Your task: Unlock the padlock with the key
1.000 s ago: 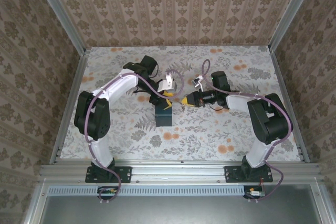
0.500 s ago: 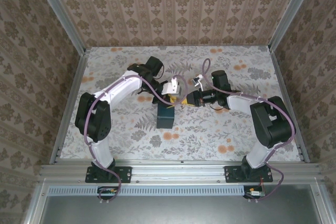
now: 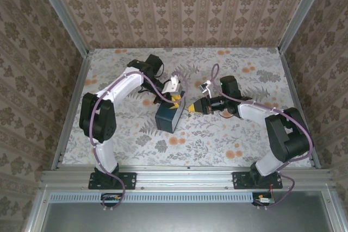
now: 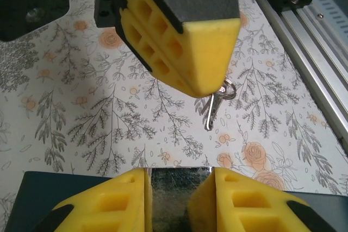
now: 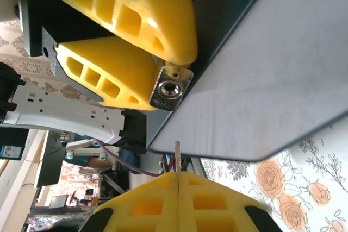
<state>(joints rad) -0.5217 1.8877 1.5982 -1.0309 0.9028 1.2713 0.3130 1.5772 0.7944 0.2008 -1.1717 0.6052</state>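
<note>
**Top view.** The 2 arms meet over the middle of the flowered counter. Below them is a dark blue box, turned askew to the counter's edges.

**Left wrist view.** We see the left end effector narrowed onto the padlock. Its 2 yellow fingers press the lock's metal body from either side. The box's dark top shows beyond both fingers at the lower edge.

**Right wrist view.** The same pair grips the lock at the box's edge. The lock's end face, with its round keyhole, is turned toward the camera. The right end effector is closed tight on the key, and a thin blade stands straight out from the seam between its fingertips. The blade's tip lies just short of the padlock, apart from it and slightly to one side of the keyhole. It has not entered.

**Left wrist view, upper part.** We note a ring hanging below the tips of the right end effector. A spare key dangles from it, free above the counter.
</note>
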